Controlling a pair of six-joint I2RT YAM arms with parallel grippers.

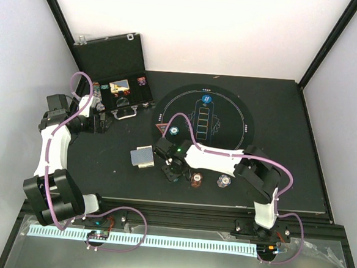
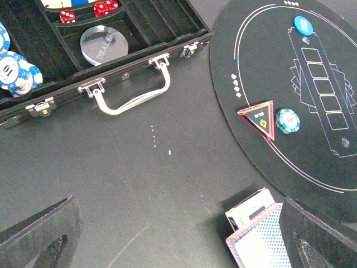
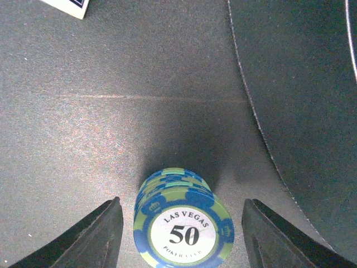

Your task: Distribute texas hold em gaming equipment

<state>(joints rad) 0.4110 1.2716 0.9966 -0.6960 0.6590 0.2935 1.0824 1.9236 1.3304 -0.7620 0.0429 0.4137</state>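
A short stack of blue-and-green "50" chips (image 3: 181, 223) stands on the dark table between the fingers of my right gripper (image 3: 183, 245). The jaws are open, with a gap on each side of the stack. In the top view that gripper (image 1: 173, 170) hangs just off the near-left rim of the mat and covers the stack. A brown chip pile (image 1: 197, 179) and a grey one (image 1: 224, 181) lie to its right. The playing cards (image 1: 143, 157) (image 2: 257, 234) rest left of it. My left gripper (image 1: 99, 122) (image 2: 178, 245) is open and empty in front of the case.
The open black case (image 2: 134, 95) holds blue-white chips (image 2: 14, 70), red dice (image 2: 103, 6) and a clear dealer disc (image 2: 103, 44). On the round mat (image 1: 227, 143) lie a red triangle (image 2: 257, 118), a teal chip (image 2: 287, 120) and a blue disc (image 2: 304, 25).
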